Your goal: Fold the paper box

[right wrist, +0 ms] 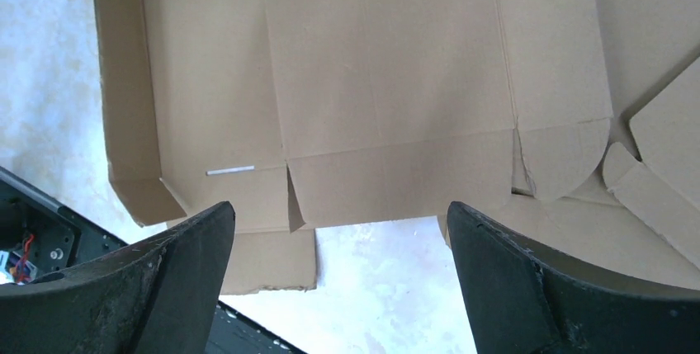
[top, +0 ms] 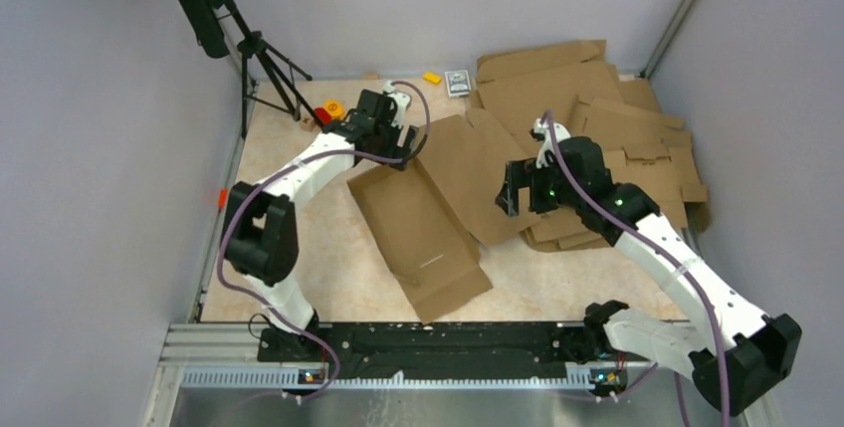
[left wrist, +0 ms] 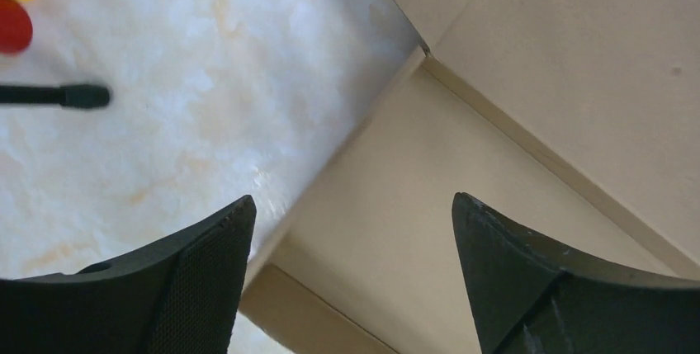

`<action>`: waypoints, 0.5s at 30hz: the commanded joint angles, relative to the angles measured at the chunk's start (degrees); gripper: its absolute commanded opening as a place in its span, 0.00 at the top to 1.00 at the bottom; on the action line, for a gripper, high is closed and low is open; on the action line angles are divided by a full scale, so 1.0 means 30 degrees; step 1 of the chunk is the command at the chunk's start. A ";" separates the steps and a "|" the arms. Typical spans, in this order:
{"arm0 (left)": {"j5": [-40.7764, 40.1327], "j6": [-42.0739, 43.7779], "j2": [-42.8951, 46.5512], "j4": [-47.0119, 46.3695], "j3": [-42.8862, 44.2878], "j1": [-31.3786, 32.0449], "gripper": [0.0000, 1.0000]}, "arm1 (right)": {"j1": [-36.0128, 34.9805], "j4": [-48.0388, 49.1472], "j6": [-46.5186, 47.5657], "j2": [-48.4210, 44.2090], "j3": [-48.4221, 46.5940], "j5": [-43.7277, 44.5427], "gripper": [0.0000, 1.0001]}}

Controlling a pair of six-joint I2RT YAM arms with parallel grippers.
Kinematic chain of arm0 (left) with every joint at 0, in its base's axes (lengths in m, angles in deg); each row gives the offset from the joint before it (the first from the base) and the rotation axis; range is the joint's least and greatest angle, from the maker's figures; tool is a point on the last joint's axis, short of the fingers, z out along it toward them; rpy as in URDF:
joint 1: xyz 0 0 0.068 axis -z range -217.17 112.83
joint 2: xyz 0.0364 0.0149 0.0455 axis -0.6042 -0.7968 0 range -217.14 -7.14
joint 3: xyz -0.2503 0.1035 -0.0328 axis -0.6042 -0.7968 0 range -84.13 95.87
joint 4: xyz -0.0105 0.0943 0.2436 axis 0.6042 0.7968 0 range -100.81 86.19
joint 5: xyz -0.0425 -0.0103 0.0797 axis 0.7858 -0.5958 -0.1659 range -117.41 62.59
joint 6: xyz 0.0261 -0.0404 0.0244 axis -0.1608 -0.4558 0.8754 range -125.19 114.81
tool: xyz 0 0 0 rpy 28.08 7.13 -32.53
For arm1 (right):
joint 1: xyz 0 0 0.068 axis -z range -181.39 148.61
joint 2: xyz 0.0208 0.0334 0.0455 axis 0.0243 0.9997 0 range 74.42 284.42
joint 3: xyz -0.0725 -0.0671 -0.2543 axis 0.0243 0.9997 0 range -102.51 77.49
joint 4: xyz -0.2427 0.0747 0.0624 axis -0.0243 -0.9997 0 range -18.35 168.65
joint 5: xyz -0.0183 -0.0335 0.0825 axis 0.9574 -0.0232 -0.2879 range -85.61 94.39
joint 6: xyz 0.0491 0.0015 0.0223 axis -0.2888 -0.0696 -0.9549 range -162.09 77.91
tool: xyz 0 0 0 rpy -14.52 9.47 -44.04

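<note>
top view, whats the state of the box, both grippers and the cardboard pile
paper box, partly folded: some walls raised, other panels flat
left gripper, open, empty, over the box's edge
right gripper, open, empty, above the box
cardboard blanks, unfolded, piled flat

One paper box (top: 418, 218) out in the middle, just the one. Beside it, a heap of cardboard blanks (top: 557, 89), overlapping, several at least, no firm count. Two robot arms: left arm (top: 299, 173), right arm (top: 667, 248). One tripod (top: 257, 47). One yellow block (top: 431, 77), one small dark pack (top: 457, 82), one red piece (top: 322, 115), one orange-yellow piece (top: 333, 107).
</note>
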 commanded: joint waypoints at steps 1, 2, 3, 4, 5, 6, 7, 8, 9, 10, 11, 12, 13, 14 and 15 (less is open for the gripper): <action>-0.0374 0.4004 -0.2006 0.1392 0.2634 -0.0013 0.12 | 0.0017 -0.0687 -0.0169 -0.1080 -0.0327 -0.0133 0.02; -0.0232 0.4536 -0.2493 0.1651 0.3012 -0.0036 0.13 | 0.0010 -0.0771 -0.0145 -0.1112 -0.0397 -0.0102 0.02; -0.0247 0.4811 -0.2964 0.1878 0.3386 -0.0033 0.14 | 0.0016 -0.0833 -0.0144 -0.1136 -0.0442 -0.0051 0.02; -0.0337 0.5018 -0.3444 0.2173 0.3776 -0.0056 0.16 | 0.0017 -0.0824 -0.0144 -0.1095 -0.0517 0.0011 0.02; -0.0414 0.5120 -0.3966 0.2478 0.4239 -0.0048 0.18 | 0.0002 -0.0795 -0.0159 -0.1071 -0.0578 0.0029 0.02; -0.0622 0.5126 -0.4437 0.2930 0.4711 -0.0044 0.20 | 0.0001 -0.0755 -0.0168 -0.1010 -0.0637 0.0032 0.02; -0.0753 0.5101 -0.4899 0.3264 0.5158 -0.0043 0.24 | 0.0016 -0.0673 -0.0206 -0.0954 -0.0670 0.0028 0.02; -0.0851 0.5109 -0.5286 0.3486 0.5477 -0.0043 0.27 | 0.0017 -0.0597 -0.0222 -0.0922 -0.0685 0.0006 0.02; -0.0995 0.5080 -0.5702 0.3579 0.5704 -0.0043 0.32 | 0.0017 -0.0529 -0.0271 -0.0874 -0.0647 -0.0033 0.02; -0.1013 0.5051 -0.5984 0.3767 0.5989 -0.0047 0.36 | 0.0017 -0.0458 -0.0318 -0.0835 -0.0594 -0.0075 0.02; -0.0990 0.5113 -0.6220 0.3973 0.6131 -0.0047 0.39 | 0.0017 -0.0391 -0.0357 -0.0782 -0.0536 -0.0085 0.02; -0.1009 0.5092 -0.6444 0.4200 0.6262 -0.0036 0.43 | 0.0017 -0.0335 -0.0416 -0.0750 -0.0394 -0.0085 0.02; -0.1044 0.5060 -0.6600 0.4408 0.6362 -0.0024 0.45 | 0.0017 -0.0251 -0.0472 -0.0705 -0.0251 -0.0063 0.02; -0.0979 0.5067 -0.6718 0.4617 0.6412 -0.0019 0.45 | 0.0017 -0.0211 -0.0504 -0.0703 -0.0183 -0.0058 0.02; -0.0930 0.5083 -0.6818 0.4805 0.6400 -0.0022 0.46 | 0.0017 -0.0158 -0.0559 -0.0735 -0.0029 -0.0071 0.02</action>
